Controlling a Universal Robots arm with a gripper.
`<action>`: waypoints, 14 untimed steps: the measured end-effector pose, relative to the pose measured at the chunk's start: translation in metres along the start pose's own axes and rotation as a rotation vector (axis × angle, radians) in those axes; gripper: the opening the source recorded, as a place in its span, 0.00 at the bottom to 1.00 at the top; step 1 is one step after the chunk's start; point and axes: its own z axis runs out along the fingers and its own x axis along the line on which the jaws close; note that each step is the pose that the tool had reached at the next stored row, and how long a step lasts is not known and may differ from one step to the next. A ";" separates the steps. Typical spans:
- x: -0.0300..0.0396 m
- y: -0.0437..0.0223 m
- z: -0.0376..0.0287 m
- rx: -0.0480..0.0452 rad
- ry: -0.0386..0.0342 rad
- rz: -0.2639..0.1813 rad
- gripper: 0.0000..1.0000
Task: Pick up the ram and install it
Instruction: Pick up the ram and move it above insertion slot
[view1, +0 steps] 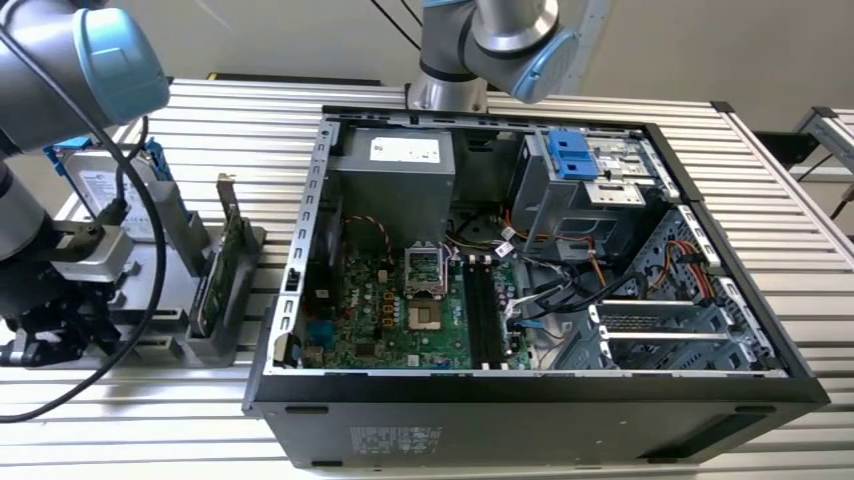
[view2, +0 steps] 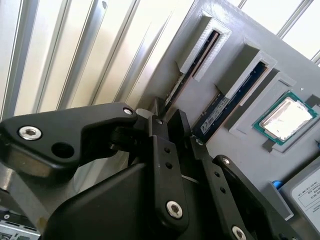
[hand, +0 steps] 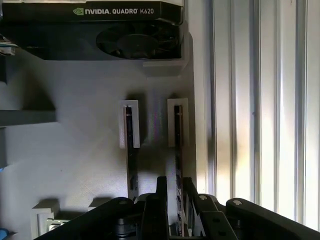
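Note:
The ram (hand: 177, 145) is a thin dark stick standing on edge in a slot of the grey holder (hand: 85, 150). It also shows in the second wrist view as the ram (view2: 192, 67). My gripper (hand: 176, 200) straddles its near end, one black finger on each side, and is open around it. The same shows in the second wrist view, gripper (view2: 167, 122). The stick still sits in its slot. A second stick (hand: 131, 150) stands in the neighbouring slot, also seen as the second stick (view2: 225, 105). The motherboard's black memory slots (view1: 481, 310) lie inside the open computer case (view1: 534, 390).
A graphics card (hand: 100, 30) with a fan lies on the holder beyond the sticks. A processor chip (view2: 287, 117) sits in a pocket beside them. In the exterior view a hard drive (view1: 96, 185) and a green expansion card (view1: 220, 265) stand in the holder at the exterior view's left.

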 end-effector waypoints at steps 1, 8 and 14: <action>0.0000 0.0000 0.0000 0.0001 -0.0001 0.000 1.00; -0.0002 0.0000 0.0000 0.0000 0.0000 0.000 1.00; -0.0003 0.0000 0.0000 0.0000 0.0000 0.000 0.00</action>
